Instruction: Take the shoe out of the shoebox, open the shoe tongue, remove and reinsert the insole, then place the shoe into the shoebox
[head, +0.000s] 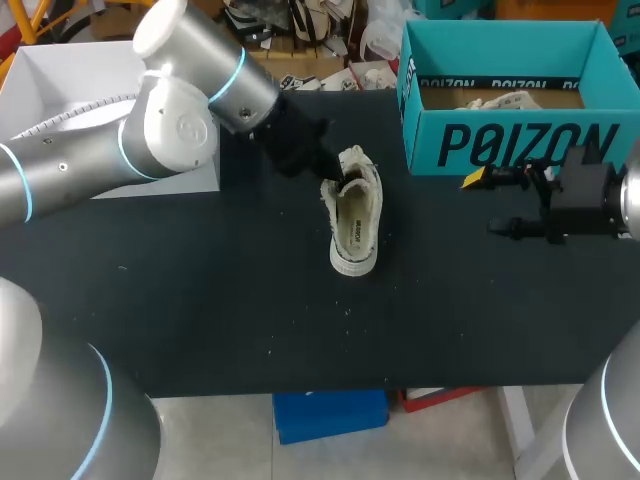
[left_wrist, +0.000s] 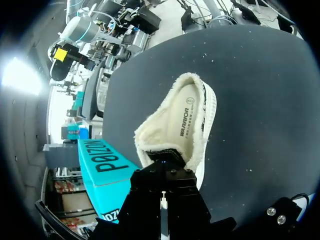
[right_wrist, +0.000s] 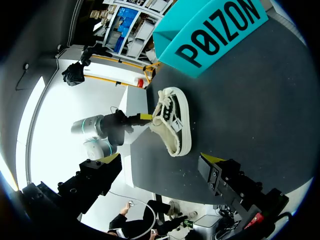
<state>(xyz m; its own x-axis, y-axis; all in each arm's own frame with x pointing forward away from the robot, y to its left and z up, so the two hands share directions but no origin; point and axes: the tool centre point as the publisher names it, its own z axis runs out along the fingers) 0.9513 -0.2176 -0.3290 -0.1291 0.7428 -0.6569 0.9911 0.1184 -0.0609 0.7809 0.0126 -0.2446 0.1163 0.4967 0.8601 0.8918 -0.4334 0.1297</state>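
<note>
One hard tug is risking dragging the unpinned shoe (head: 356, 225); left gripper (head: 338, 178) at its twelve o'clock, grip unclear; right gripper (head: 488, 205) gaping, empty.

Spanned from the left edge toward the middle with the thick silver, blue-ringed left arm (head: 180, 115), elbow bent and black wrist angled downward. Ended there in the black left gripper (head: 335, 178), tilted steeply down, its dark body filling the near part of its own wrist view. Stood at the right side with the silver, blue-ringed right arm (head: 605, 420), black wrist level and pointing leftward. Held the black, yellow-tipped right gripper (head: 483, 205) spread wide, fingers (right_wrist: 216, 167) bare, well apart from the left gripper.
</note>
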